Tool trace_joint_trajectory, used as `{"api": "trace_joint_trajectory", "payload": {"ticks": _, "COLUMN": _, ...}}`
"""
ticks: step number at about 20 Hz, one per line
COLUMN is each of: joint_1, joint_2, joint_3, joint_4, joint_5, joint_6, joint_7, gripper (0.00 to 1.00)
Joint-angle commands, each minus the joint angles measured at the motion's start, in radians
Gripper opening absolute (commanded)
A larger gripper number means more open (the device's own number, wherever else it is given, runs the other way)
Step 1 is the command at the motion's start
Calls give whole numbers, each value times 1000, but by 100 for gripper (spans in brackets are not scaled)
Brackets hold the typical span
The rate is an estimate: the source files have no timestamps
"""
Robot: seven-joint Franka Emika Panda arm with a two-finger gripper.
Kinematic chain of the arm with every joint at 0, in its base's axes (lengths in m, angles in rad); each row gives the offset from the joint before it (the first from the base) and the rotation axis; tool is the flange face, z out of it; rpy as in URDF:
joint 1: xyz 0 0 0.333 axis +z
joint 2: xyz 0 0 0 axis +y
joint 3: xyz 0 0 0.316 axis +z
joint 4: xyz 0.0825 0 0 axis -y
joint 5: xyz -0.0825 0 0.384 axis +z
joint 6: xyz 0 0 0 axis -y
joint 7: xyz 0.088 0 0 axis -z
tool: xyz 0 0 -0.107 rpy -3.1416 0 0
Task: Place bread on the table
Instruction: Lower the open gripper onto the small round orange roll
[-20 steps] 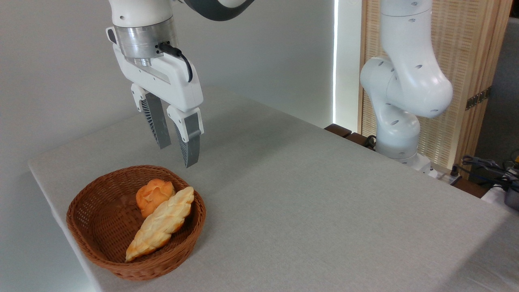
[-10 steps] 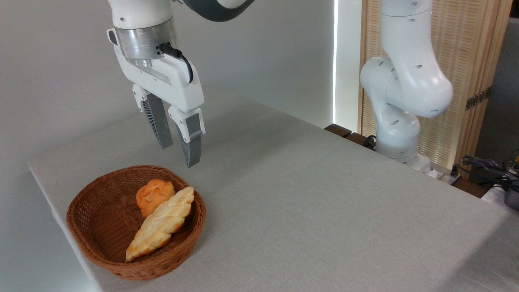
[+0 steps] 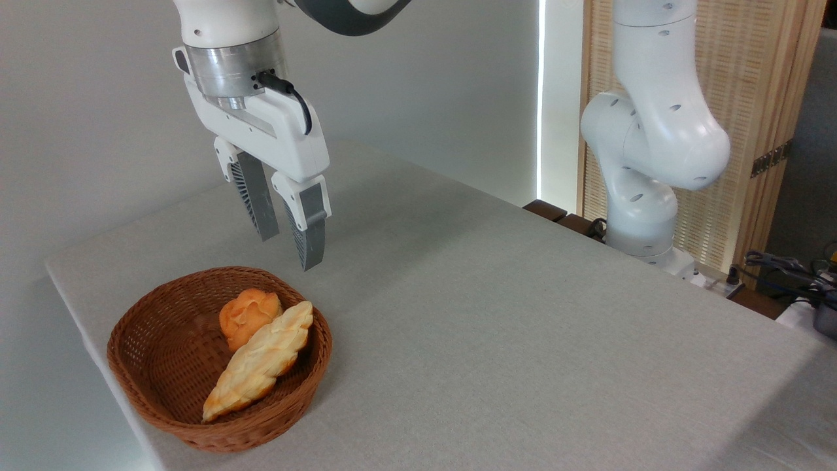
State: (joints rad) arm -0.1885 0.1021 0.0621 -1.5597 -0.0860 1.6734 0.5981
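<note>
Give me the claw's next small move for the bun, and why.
Probably ease down and left toward the bread. The claw hangs empty above the basket's far rim, fingers wide apart, while the bread sits in the basket, right side tucked against the braided loaf.

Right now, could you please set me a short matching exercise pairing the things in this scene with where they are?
Things:
1. bread
2. braided loaf
3. gripper
4. basket

Places:
A. stands on the table
B. above the basket's far rim, jaws apart, empty
C. at the back of the basket
D. lies slantwise in the basket, in front of the bun

Pairs: 1-C, 2-D, 3-B, 4-A
</note>
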Motion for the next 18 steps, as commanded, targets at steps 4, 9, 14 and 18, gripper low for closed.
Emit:
{"api": "trace_joint_trajectory", "payload": {"ticks": 4, "joint_1": -14, "joint_2": 22, "joint_3": -4, "joint_4": 4, "joint_5": 8, "joint_6": -21, "joint_7": -9, "gripper": 100}}
{"api": "trace_joint_trajectory", "payload": {"ticks": 9, "joint_1": -20, "joint_2": 51, "joint_3": -22, "joint_4": -2, "joint_5": 8, "joint_6": 24, "joint_7": -6, "gripper": 100}}
{"api": "trace_joint_trajectory", "payload": {"ticks": 14, "joint_1": -20, "joint_2": 105, "joint_3": -67, "joint_4": -20, "joint_5": 2, "joint_6": 172, "joint_7": -8, "gripper": 100}}
{"api": "trace_joint_trajectory", "payload": {"ticks": 18, "joint_1": -20, "joint_2": 152, "joint_3": -100, "joint_4": -20, "joint_5": -3, "joint_6": 213, "joint_7": -9, "gripper": 100}}
